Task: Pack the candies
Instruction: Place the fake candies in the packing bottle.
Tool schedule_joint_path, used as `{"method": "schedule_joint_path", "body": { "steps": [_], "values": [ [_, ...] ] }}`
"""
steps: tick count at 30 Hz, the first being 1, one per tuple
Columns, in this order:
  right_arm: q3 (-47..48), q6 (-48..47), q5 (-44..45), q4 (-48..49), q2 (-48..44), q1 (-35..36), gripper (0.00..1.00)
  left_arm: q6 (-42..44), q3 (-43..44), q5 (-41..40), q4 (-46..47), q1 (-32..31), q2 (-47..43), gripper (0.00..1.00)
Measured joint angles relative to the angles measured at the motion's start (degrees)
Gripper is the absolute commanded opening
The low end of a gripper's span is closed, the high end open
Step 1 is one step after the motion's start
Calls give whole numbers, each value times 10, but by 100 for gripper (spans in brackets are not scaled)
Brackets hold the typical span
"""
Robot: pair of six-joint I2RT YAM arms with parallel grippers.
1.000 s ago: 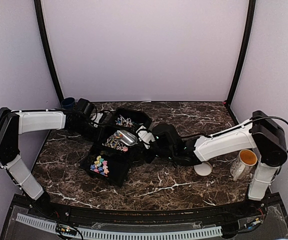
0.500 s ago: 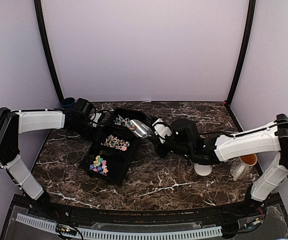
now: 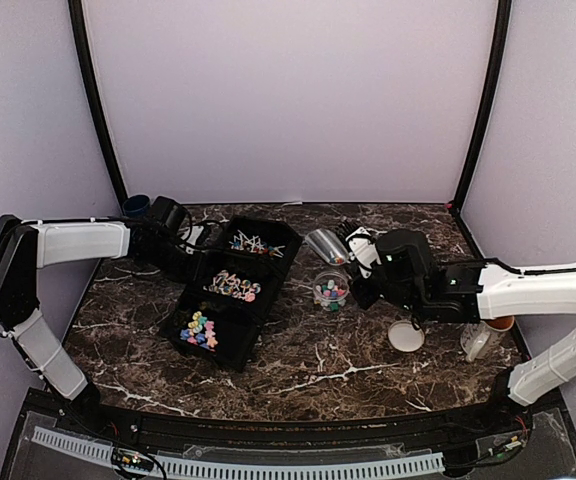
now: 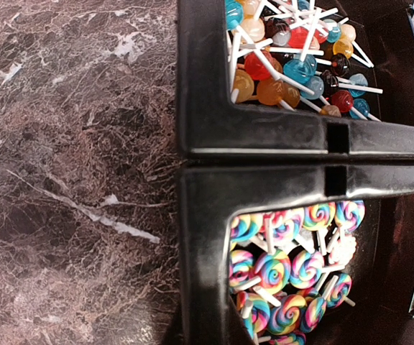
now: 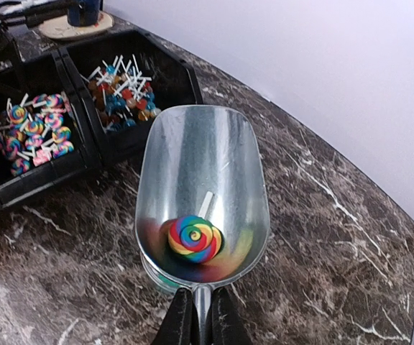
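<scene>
The scoop (image 5: 203, 154) holds one rainbow lollipop (image 5: 194, 238).

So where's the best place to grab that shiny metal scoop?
Probably its narrow handle at the closed back end, approached from behind, as the right gripper grips it. The scoop has a wide curved bowl, hard to pinch, and this keeps its open mouth forward with the lollipop lying inside.

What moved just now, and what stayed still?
The right gripper, shut on the metal scoop, swung it to the right, from over the black bins to just above the small jar. One rainbow swirl lollipop lies in the scoop. Nothing was let go. The left arm and the bins stayed put.
</scene>
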Motion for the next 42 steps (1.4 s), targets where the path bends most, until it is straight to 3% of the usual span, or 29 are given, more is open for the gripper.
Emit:
{"method": "schedule_joint_path", "body": {
  "steps": [16,42],
  "values": [
    [86,71,43,-305,7,0,0,0,0,2,0,0,0,0],
    [265,77,-10,-535,133,1,0,-4,0,7,0,0,0,0]
  ]
}}
